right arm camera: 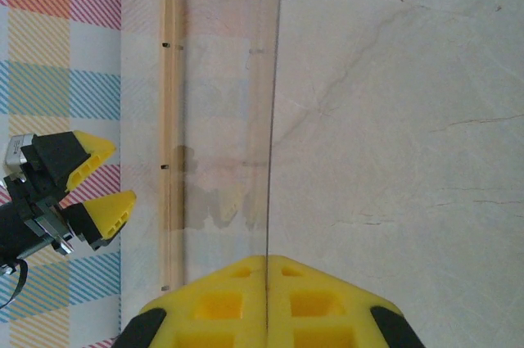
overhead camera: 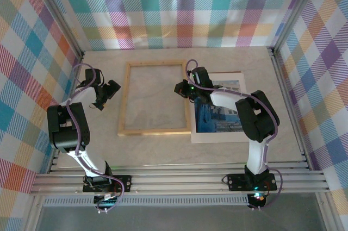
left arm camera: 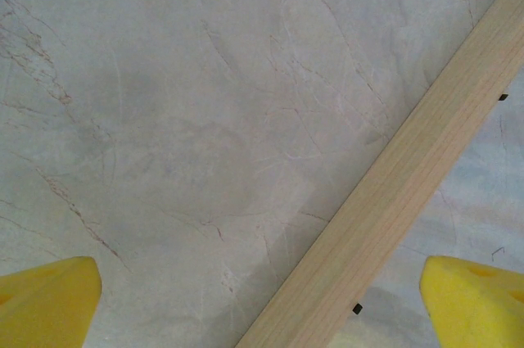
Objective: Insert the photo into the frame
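Right gripper [right arm camera: 268,262] clamped on the pane [right arm camera: 229,119] edge of the frame [overhead camera: 154,131] at the middle of the table [overhead camera: 163,155]. Left gripper [overhead camera: 107,94] with fingers apart, near the left edge. Photo [overhead camera: 209,118] lies flat toward the right edge.

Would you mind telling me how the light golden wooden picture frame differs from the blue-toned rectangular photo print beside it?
The light wooden frame is clearly larger than the blue-toned photo. The marble table shows through the frame; the photo is a solid print. The frame lies straight on the table; the photo is bordered by a white mat and partly under the right arm. Both are rectangular and lie flat.
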Robot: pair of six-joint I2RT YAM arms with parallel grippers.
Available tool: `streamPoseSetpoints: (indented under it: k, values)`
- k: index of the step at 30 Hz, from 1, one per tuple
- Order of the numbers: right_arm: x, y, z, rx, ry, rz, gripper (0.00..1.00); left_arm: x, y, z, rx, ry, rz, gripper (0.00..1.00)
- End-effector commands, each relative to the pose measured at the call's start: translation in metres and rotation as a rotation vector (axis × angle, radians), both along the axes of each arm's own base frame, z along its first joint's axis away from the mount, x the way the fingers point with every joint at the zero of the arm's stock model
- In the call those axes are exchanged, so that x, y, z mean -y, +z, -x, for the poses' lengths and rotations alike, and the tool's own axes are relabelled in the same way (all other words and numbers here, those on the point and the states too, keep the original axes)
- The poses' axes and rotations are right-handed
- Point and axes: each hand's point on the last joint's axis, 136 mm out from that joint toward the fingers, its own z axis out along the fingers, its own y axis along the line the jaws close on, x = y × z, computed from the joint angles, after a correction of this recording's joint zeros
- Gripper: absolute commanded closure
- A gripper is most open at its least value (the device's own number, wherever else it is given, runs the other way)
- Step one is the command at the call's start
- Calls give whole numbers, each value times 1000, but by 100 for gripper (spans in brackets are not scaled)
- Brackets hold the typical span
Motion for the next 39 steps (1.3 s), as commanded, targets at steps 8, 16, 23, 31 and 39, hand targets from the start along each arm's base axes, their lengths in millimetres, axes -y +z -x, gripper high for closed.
streamPoseSetpoints:
  k: [8,16,23,31,39]
  values:
    - [-11,14,1,4,92,-19,100,3,2,-6,17,-21,5,0]
    - [-18,11,-2,-29,129,-48,100,3,2,-6,16,-24,4,0]
    - [-16,10,-3,-40,114,-49,100,3,1,-8,16,-24,5,0]
    - [-16,9,-5,-46,62,-82,100,3,0,-7,12,-24,8,0]
    - [-21,5,-4,-53,28,-91,98,5,-1,-7,10,-28,9,0]
